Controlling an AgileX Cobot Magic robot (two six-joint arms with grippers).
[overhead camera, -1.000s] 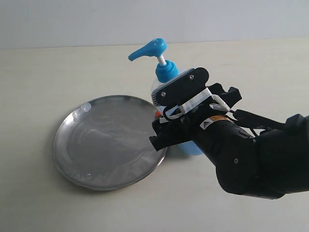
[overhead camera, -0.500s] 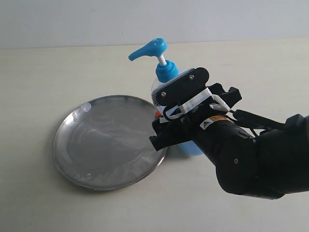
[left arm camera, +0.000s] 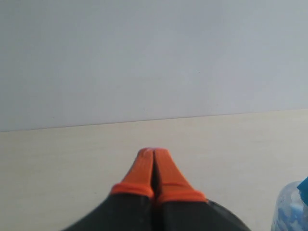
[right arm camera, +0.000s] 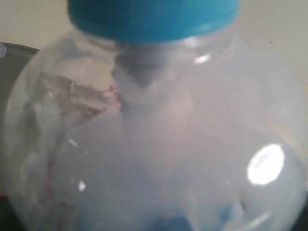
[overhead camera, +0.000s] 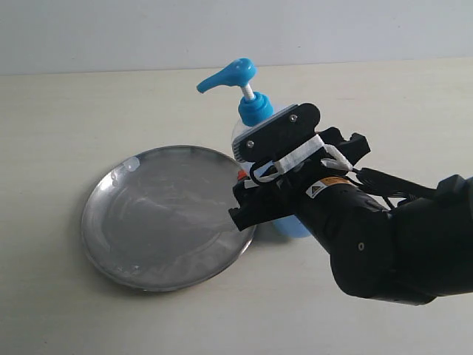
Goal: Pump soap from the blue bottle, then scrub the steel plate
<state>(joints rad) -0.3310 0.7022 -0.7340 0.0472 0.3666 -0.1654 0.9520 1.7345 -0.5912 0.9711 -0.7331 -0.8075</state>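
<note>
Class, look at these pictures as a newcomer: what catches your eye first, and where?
The bulky black right arm fills the lower right of the exterior view, its jaws gripping the blue bottle with its bright pump head. Just left of the bottle lies the steel plate.

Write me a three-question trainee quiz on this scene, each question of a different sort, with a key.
1. True or false: the blue bottle lies on its side on the table.
2. Choose one. In its wrist view the left claw is: A) wide open; B) shut with nothing between its fingers; C) shut on a sponge.
3. Fill the gap: in the exterior view the steel plate lies to the ___ of the bottle.

Key: 1 false, it stands upright; 2 B; 3 left.
</note>
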